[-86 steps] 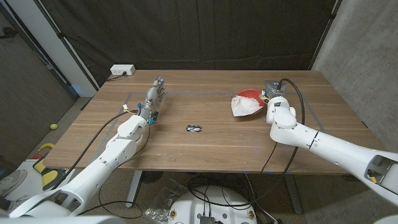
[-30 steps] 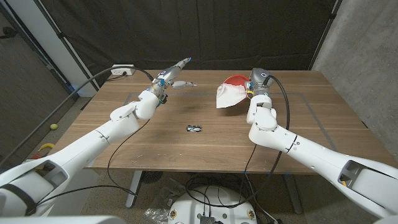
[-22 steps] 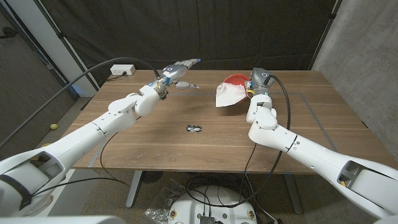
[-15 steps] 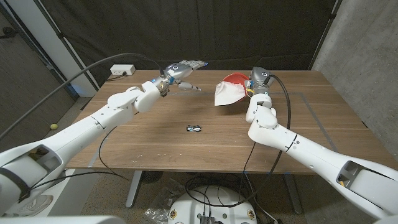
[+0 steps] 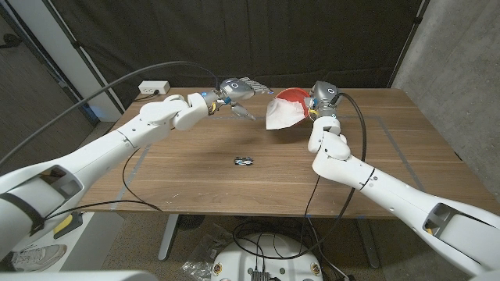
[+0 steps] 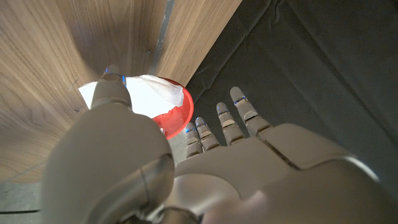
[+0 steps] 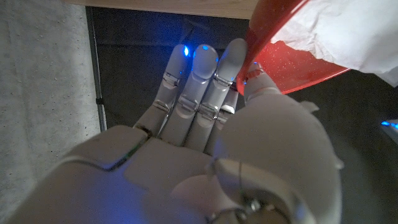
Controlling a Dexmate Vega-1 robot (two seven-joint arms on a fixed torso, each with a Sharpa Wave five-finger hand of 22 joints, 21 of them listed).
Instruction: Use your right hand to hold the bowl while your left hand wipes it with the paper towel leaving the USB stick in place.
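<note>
My right hand (image 5: 322,98) holds the red bowl (image 5: 291,95) off the table at the back, tilted toward my left side. In the right wrist view the thumb and fingers (image 7: 214,74) pinch the bowl's rim (image 7: 292,62). A white paper towel (image 5: 281,114) hangs out of the bowl; it is also in the right wrist view (image 7: 348,31). My left hand (image 5: 238,88) hovers in the air just left of the bowl, fingers apart, holding nothing. Its wrist view shows the left hand (image 6: 205,168) before the bowl (image 6: 177,118) and towel (image 6: 149,93). The small dark USB stick (image 5: 244,161) lies mid-table.
A white power strip (image 5: 154,87) sits at the table's back left corner. Thin tape lines (image 5: 391,140) mark the wooden table (image 5: 195,183). A black cable runs from my right wrist across the table's right side. A dark curtain hangs behind.
My left hand rose from the table's left side and swung right, up to the bowl, its fingers still open. My right hand lifted the bowl with the towel and tilted it.
</note>
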